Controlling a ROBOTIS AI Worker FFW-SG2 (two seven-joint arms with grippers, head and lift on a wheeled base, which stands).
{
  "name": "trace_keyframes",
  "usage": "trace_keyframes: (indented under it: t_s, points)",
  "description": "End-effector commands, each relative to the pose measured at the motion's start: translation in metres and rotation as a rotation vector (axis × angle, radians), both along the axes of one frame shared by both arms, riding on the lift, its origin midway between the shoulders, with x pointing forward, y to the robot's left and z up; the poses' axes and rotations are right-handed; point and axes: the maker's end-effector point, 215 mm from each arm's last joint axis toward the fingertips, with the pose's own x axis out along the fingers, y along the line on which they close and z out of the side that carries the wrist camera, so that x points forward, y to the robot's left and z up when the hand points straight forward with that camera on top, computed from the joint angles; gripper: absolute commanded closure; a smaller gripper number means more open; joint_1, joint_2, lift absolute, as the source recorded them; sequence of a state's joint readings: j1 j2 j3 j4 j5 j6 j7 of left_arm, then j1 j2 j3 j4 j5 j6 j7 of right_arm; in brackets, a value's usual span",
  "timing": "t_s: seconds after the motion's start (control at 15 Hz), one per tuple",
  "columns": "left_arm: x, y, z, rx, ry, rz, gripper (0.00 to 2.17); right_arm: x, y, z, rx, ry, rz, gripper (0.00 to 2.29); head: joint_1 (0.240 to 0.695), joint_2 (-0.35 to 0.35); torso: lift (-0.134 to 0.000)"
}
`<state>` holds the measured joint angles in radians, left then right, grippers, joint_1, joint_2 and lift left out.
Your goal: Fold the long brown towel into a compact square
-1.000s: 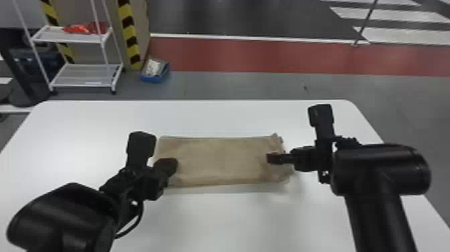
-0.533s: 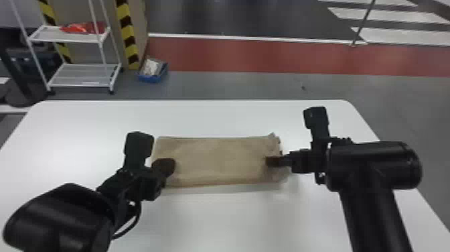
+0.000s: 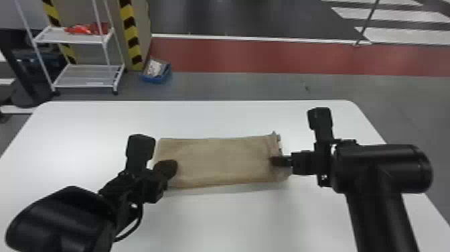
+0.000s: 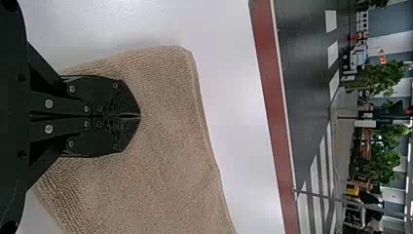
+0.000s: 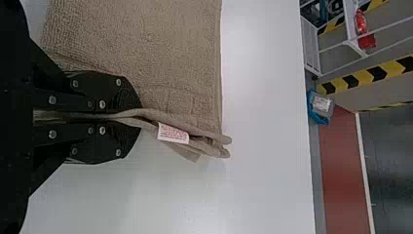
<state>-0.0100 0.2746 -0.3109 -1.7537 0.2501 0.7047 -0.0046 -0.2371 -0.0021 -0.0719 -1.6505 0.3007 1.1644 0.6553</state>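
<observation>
Brown towel (image 3: 217, 161), white tag (image 5: 173, 133), seemingly red-printed, white table (image 3: 234, 117), yellow-and-black striped post (image 3: 131, 32)

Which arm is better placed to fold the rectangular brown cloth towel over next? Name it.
Right, I'd judge: the right black gripper is shut on one end of the towel, while the left black gripper is over the other end, its fingers closed with no cloth visible between them.

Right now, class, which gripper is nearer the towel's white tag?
Right: the right gripper pinches the towel beside the white tag; the left gripper is at the towel's opposite end.
</observation>
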Motion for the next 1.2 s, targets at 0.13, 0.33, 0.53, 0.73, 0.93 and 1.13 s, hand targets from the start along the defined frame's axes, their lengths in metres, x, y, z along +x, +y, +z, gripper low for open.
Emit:
trace_keyframes:
  t_s: [0.13, 0.33, 0.53, 0.73, 0.93, 1.13]
  points:
    - [-0.006, -0.006, -0.005, -0.001, 0.010, -0.010, 1.73, 0.005, 0.017, 0.048, 0.067, -0.143, 0.032, 1.41, 0.695, -0.064, -0.123]
    - [-0.006, -0.011, -0.001, -0.019, 0.008, -0.013, 1.73, 0.004, 0.029, 0.076, 0.159, -0.211, 0.062, 1.41, 0.695, -0.058, -0.123]
    - [-0.002, -0.017, 0.018, -0.060, -0.015, -0.013, 1.73, 0.005, 0.036, 0.091, 0.181, -0.238, 0.076, 1.41, 0.695, -0.052, -0.123]
    - [0.008, -0.014, 0.059, -0.105, -0.079, -0.012, 1.73, 0.008, 0.036, 0.096, 0.180, -0.243, 0.074, 1.41, 0.695, -0.052, -0.123]
    - [0.013, 0.024, 0.053, -0.078, -0.061, 0.011, 1.73, 0.006, 0.037, 0.094, 0.180, -0.232, 0.073, 1.41, 0.695, -0.044, -0.123]
    - [0.005, 0.038, 0.011, -0.066, 0.024, -0.004, 1.73, 0.006, 0.037, 0.099, 0.188, -0.227, 0.071, 1.41, 0.695, -0.010, -0.123]
